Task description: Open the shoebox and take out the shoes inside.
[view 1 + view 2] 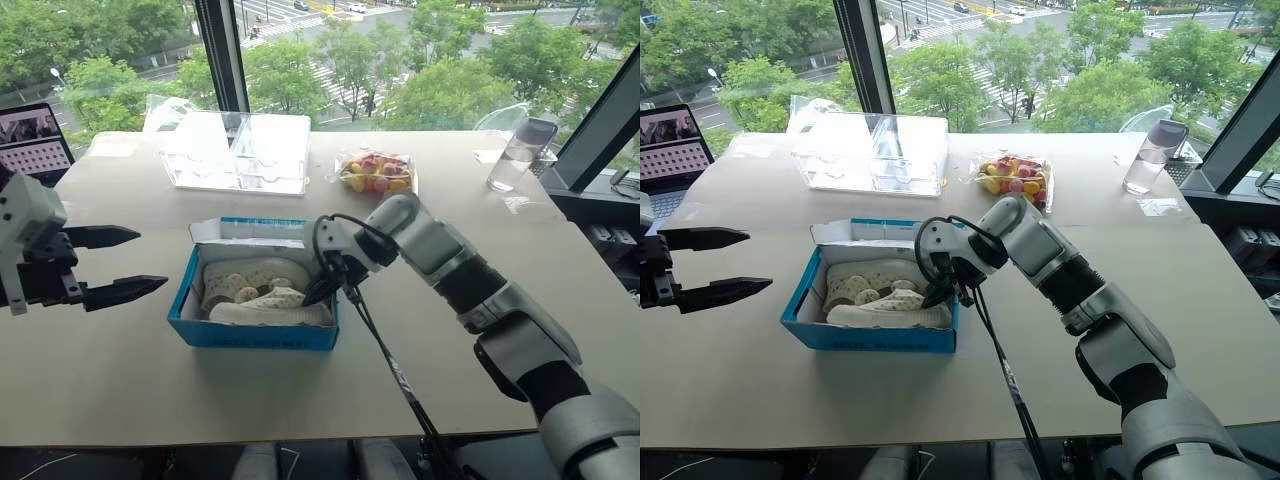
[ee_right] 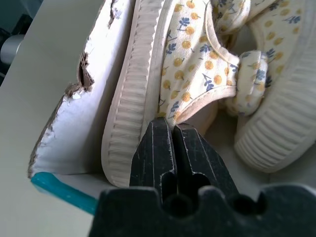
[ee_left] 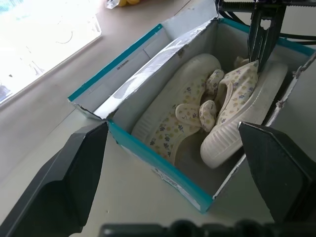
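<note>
We see shoebox [image 1: 255,300] open on desk [image 1: 120,380], shoes [image 1: 262,292] inside. Right end effector [image 1: 318,291] pinched narrow on heel collar of nearer shoe — likely for lift-out. Left end effector [image 1: 128,262] wide, beside box. Clear plastic box [image 1: 240,150], snack bag [image 1: 376,172] beyond — no obstruction.

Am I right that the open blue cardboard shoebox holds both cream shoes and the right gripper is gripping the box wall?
Not quite. The right gripper is shut on a cream shoe's heel collar inside the open blue cardboard shoebox, as the right wrist view shows.
</note>
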You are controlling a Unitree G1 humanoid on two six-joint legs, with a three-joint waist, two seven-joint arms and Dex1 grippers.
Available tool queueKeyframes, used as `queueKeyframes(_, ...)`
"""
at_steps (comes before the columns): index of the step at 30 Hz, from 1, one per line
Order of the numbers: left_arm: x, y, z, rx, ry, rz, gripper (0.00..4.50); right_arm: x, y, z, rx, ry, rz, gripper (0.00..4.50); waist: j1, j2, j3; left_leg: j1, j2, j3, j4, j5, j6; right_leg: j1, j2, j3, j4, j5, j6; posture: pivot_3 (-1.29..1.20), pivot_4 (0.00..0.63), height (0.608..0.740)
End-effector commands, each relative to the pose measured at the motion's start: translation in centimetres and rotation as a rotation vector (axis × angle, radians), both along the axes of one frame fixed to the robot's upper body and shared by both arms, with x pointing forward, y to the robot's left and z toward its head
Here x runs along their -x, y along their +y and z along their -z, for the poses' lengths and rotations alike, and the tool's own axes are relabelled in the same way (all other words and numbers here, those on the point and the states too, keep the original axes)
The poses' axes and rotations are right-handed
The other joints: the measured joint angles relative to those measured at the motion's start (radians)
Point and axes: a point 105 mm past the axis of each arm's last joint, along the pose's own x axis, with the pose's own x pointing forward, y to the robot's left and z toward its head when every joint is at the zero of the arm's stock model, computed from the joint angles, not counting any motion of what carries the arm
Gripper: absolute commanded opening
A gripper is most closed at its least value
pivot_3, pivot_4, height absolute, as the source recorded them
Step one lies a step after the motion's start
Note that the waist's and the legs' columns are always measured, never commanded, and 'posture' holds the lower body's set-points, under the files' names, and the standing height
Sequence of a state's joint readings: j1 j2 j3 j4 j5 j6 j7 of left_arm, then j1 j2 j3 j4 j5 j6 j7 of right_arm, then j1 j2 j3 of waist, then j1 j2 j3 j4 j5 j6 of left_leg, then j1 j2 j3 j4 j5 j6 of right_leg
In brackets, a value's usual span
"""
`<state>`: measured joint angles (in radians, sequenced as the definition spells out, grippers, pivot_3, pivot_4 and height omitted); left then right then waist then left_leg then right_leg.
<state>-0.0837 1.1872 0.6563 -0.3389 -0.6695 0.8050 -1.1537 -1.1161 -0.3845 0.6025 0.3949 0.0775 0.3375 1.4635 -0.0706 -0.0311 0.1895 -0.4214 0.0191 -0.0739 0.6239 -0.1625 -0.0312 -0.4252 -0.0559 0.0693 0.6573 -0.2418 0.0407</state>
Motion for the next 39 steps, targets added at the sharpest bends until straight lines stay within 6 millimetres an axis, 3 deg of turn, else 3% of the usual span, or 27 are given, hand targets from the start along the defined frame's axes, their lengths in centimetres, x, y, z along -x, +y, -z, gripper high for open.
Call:
queueKeyframes(1,0.0,-0.2,-1.1,-0.028,-0.049,0.015,4.50,-2.5,-1.1,0.6,0.118,-0.260,0.010,0.02,-0.004,0.000,0.000,0.000,0.000,0.000,0.000,0.000,0.000,0.000,0.000,0.000,0.000,0.000,0.000,0.00,0.150,0.740)
queueKeyframes(4,0.0,-0.2,-1.0,-0.031,-0.045,0.014,4.50,0.4,1.4,-3.9,-0.142,0.118,0.017,0.02,-0.001,0.000,0.000,0.001,0.000,0.000,0.000,0.000,0.000,0.001,0.000,0.000,0.000,0.000,0.000,0.00,0.150,0.740)
queueKeyframes(8,-0.1,-0.2,-0.9,-0.028,-0.044,0.015,4.50,1.8,1.3,-6.5,-0.255,0.425,0.017,0.02,0.000,0.000,0.000,0.001,0.000,0.000,0.000,0.000,0.000,0.000,0.000,0.000,0.001,0.003,-0.005,0.00,0.150,0.740)
queueKeyframes(9,-0.1,-0.2,-0.9,-0.027,-0.044,0.017,4.50,2.0,1.0,-6.3,-0.253,0.473,0.018,0.02,0.000,0.001,0.000,0.000,0.000,-0.001,0.000,0.000,0.000,0.000,0.000,0.000,0.001,0.003,-0.005,0.00,0.150,0.740)
queueKeyframes(12,-0.1,-0.2,-0.9,-0.029,-0.043,0.017,4.50,1.7,0.2,-4.3,-0.180,0.424,0.039,0.02,0.004,0.001,0.000,0.000,0.000,-0.001,0.000,0.000,0.000,0.000,0.000,0.000,0.000,0.003,-0.005,0.00,0.150,0.740)
queueKeyframes(16,-0.1,-0.2,-1.0,-0.031,-0.042,0.017,4.50,1.5,0.5,-4.4,-0.191,0.408,0.067,0.02,0.002,0.001,0.001,-0.001,-0.001,0.000,0.000,0.000,0.000,0.000,0.000,0.000,0.000,0.001,-0.003,0.00,0.150,0.740)
queueKeyframes(17,-0.1,-0.2,-1.0,-0.032,-0.041,0.016,4.50,0.4,0.3,-2.8,-0.124,0.242,0.100,0.02,0.001,0.001,0.001,-0.001,-0.001,0.000,0.000,0.000,0.000,0.000,0.000,0.000,0.000,0.001,-0.002,0.00,0.150,0.740)
queueKeyframes(19,-0.1,-0.2,-1.0,-0.036,-0.041,0.017,4.50,-0.7,0.0,-1.5,-0.046,0.026,0.098,0.02,-0.001,0.001,0.001,0.000,0.000,0.000,0.000,0.000,0.000,0.000,0.000,0.000,0.000,0.001,-0.002,0.00,0.150,0.740)
queueKeyframes(21,-0.2,-0.2,-1.0,-0.033,-0.040,0.018,4.50,0.2,0.8,-4.5,-0.171,0.172,0.074,0.02,-0.001,0.001,0.001,0.000,0.000,0.000,0.000,0.000,0.000,-0.001,0.000,0.000,0.000,0.000,0.000,0.00,0.150,0.740)
queueKeyframes(22,-0.2,-0.2,-1.0,-0.034,-0.039,0.017,4.50,-0.3,1.0,-5.3,-0.190,0.149,0.094,0.02,-0.002,0.001,0.001,0.000,0.000,0.000,0.000,0.000,0.000,-0.001,0.000,0.000,0.000,0.000,0.000,0.00,0.150,0.740)
queueKeyframes(24,-0.2,-0.2,-0.9,-0.035,-0.036,0.019,4.50,-2.7,-0.6,-2.9,-0.007,-0.139,0.126,0.02,-0.002,0.001,0.001,0.000,0.000,0.000,0.000,0.000,0.000,-0.001,0.000,0.000,0.001,0.000,0.000,0.00,0.150,0.740)
queueKeyframes(25,-0.2,-0.2,-0.9,-0.034,-0.034,0.020,4.50,-2.5,-0.7,-2.8,0.007,-0.147,0.105,0.02,-0.001,0.001,0.001,0.000,0.000,0.000,0.000,0.000,0.000,-0.001,0.000,0.000,0.001,0.000,0.000,0.00,0.150,0.740)
queueKeyframes(29,-0.2,-0.3,-0.8,-0.033,-0.025,0.023,4.50,0.0,1.2,-7.4,-0.220,0.096,0.047,0.02,0.003,0.001,0.001,-0.001,0.000,-0.001,0.000,0.000,0.000,0.000,0.000,0.000,0.000,0.000,0.000,0.00,0.150,0.740)
queueKeyframes(31,0.2,-0.3,-0.6,-0.032,-0.002,0.036,4.50,0.9,-0.3,-5.5,-0.110,0.051,-0.031,0.02,0.001,0.001,0.001,-0.001,0.000,-0.001,0.000,0.000,0.000,0.000,0.000,0.000,0.000,0.001,-0.002,0.00,0.150,0.740)
queueKeyframes(32,0.3,-0.3,-0.5,-0.035,0.003,0.038,4.50,1.0,-0.6,-5.7,-0.113,0.055,-0.043,0.02,0.001,0.001,0.001,-0.001,0.000,-0.001,0.000,0.000,0.000,-0.001,0.000,0.000,0.001,0.003,-0.006,0.00,0.150,0.740)
queueKeyframes(34,0.3,-0.2,-0.5,-0.039,0.006,0.034,4.50,0.5,0.1,-8.5,-0.245,0.146,0.022,0.02,0.001,0.001,0.001,-0.002,-0.001,-0.001,0.000,0.000,0.000,-0.001,0.000,0.000,0.000,0.003,-0.006,0.00,0.150,0.740)
queueKeyframes(35,0.3,-0.1,-0.4,-0.040,0.008,0.034,4.50,0.3,0.2,-8.8,-0.256,0.151,0.035,0.02,0.001,0.001,0.001,-0.002,-0.001,-0.001,0.000,0.000,0.000,-0.001,0.000,0.000,0.000,0.003,-0.005,0.00,0.150,0.740)
queueKeyframes(38,0.3,-0.2,-0.3,-0.041,0.011,0.039,4.50,0.2,-0.4,-6.8,-0.163,0.065,0.002,0.02,-0.001,0.001,0.002,0.000,0.000,-0.001,0.000,0.000,0.000,-0.001,0.000,0.000,0.000,0.002,-0.004,0.00,0.150,0.740)
queueKeyframes(39,0.2,-0.2,-0.2,-0.045,0.013,0.036,4.50,-0.2,0.0,-7.8,-0.218,0.097,0.048,0.02,0.000,0.001,0.002,0.000,0.000,-0.001,0.000,0.000,0.000,0.000,0.000,0.000,0.000,0.002,-0.003,0.00,0.150,0.740)
